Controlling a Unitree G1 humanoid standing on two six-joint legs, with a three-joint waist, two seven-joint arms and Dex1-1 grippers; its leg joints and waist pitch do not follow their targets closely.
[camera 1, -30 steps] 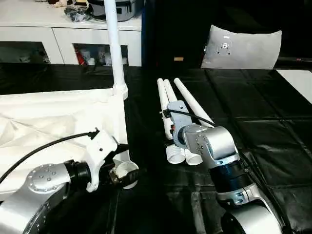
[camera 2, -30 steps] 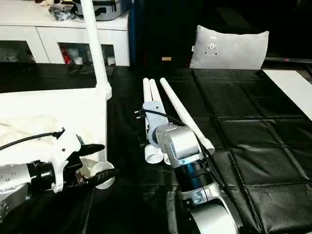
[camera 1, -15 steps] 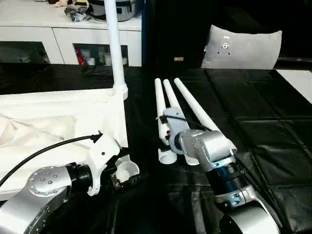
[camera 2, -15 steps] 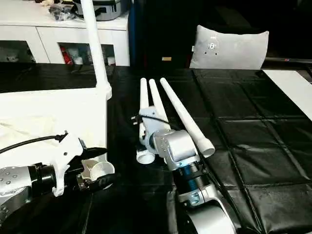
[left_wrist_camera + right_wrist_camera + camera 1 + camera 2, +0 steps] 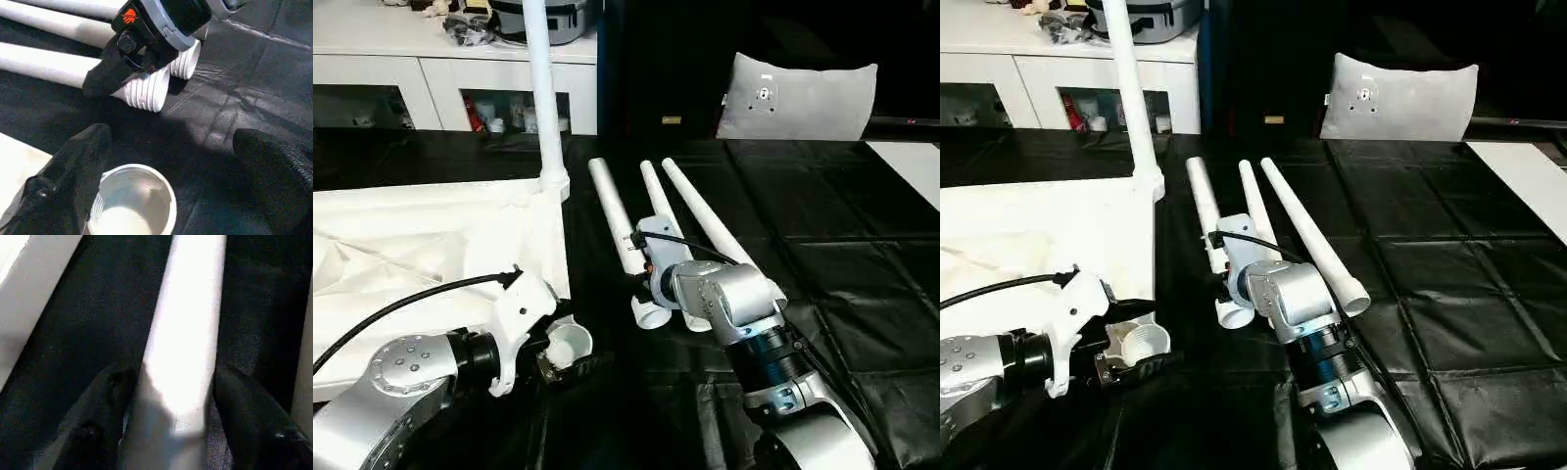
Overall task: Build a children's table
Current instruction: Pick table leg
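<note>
Along the right wrist view, jaws clasp a leg (image 5: 186, 347); the left gripper (image 5: 171, 186) straddles the socket (image 5: 134, 205), released.

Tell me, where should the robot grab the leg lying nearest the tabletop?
Probably near the leg's thick threaded end, coming down from above. It lies flat on the black mat, so its two long sides are free for the fingers, and the wide end sits closest to the robot. The right gripper already straddles it there, a finger on each side. That end also goes into the socket.
</note>
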